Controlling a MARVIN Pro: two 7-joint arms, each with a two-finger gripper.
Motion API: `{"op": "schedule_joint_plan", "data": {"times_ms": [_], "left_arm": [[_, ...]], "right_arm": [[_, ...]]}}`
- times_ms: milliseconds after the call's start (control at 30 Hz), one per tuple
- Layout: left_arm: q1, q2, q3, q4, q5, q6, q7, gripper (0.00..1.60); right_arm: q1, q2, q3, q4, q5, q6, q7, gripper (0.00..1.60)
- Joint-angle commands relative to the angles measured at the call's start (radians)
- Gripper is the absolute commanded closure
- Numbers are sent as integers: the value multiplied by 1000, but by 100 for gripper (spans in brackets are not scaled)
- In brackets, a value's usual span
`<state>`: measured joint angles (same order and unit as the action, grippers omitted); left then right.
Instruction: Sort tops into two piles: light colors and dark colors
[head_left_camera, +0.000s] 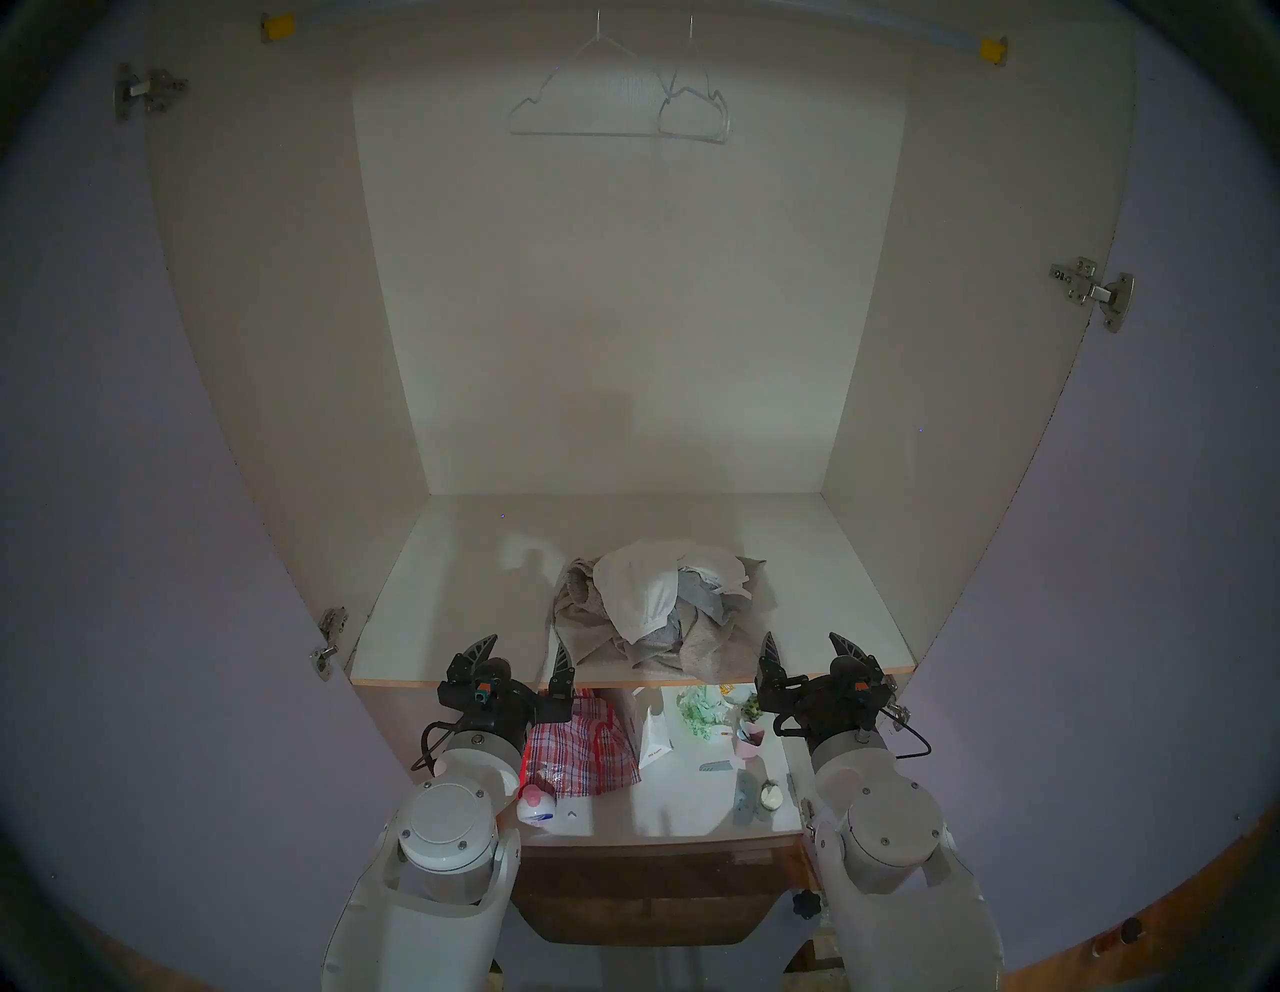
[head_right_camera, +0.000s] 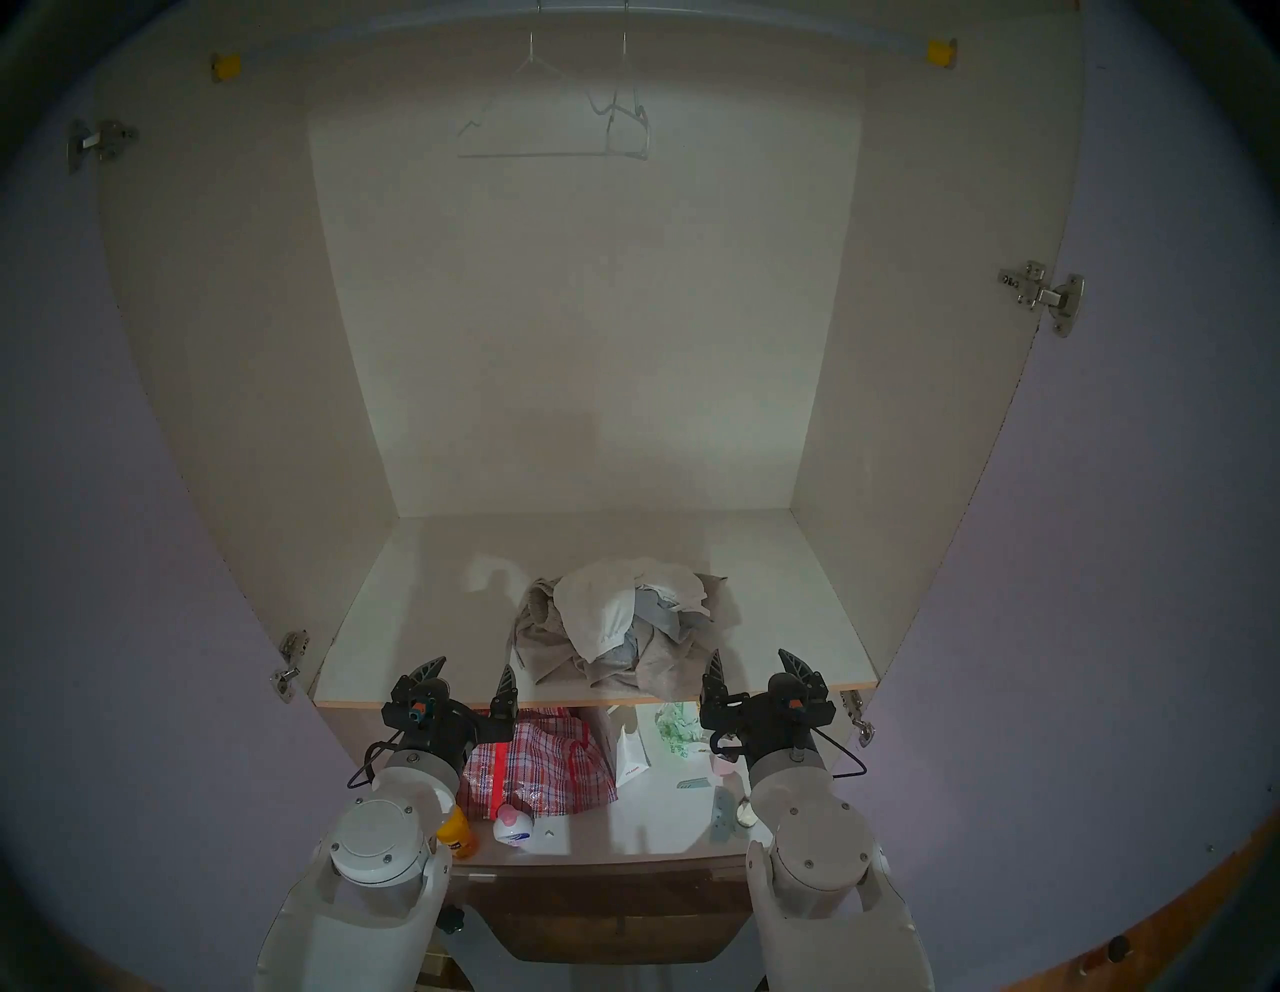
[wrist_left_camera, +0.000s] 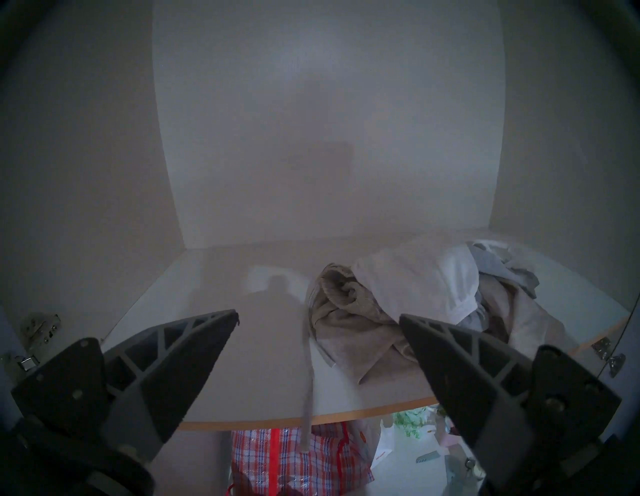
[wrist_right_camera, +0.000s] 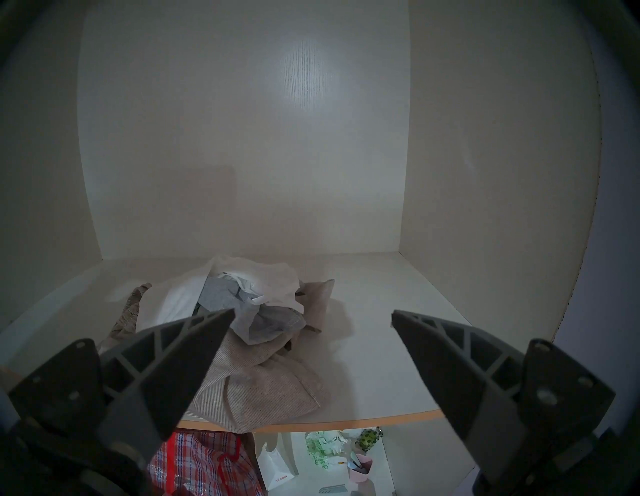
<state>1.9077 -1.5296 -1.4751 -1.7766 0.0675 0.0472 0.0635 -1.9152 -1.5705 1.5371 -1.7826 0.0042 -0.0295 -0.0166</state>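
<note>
The three tops lie together in one mixed heap at the front middle of the white wardrobe shelf. The white top lies on top, the grey-blue top under it, and the beige-taupe knit at the bottom. One of the knit's cords hangs over the shelf's front edge. My left gripper is open and empty at the shelf edge, left of the heap. My right gripper is open and empty at the edge, right of the heap. Neither touches the fabric.
Two wire hangers hang from the rail above. On the lower shelf sit a red plaid bag, a white paper bag, a green-and-white cloth, a pink cup and a bottle. Both wardrobe doors stand open.
</note>
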Motion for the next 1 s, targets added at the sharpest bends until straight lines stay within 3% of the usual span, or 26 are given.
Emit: {"op": "schedule_joint_plan", "data": {"times_ms": [0, 333, 433, 500, 633, 733, 967], "left_arm": [[-33, -6, 14, -3, 32, 26, 26, 0], [-160, 53, 92, 71, 116, 160, -6, 0], [-220, 96, 152, 72, 151, 264, -32, 0], [-234, 90, 158, 74, 147, 272, -35, 0], [-300, 99, 211, 67, 168, 357, -7, 0], [-368, 126, 274, 97, 193, 434, -62, 0], [-420, 59, 260, 138, 74, 457, -63, 0]], "right_arm": [[26, 13, 14, -9, 22, -45, 23, 0], [79, 73, 49, 2, 98, 17, 137, 0], [81, 76, 53, 4, 109, 26, 155, 0], [82, 77, 54, 4, 111, 27, 157, 0], [83, 78, 55, 4, 115, 32, 162, 0], [83, 79, 55, 4, 117, 33, 163, 0], [83, 80, 56, 3, 120, 35, 166, 0]]}}
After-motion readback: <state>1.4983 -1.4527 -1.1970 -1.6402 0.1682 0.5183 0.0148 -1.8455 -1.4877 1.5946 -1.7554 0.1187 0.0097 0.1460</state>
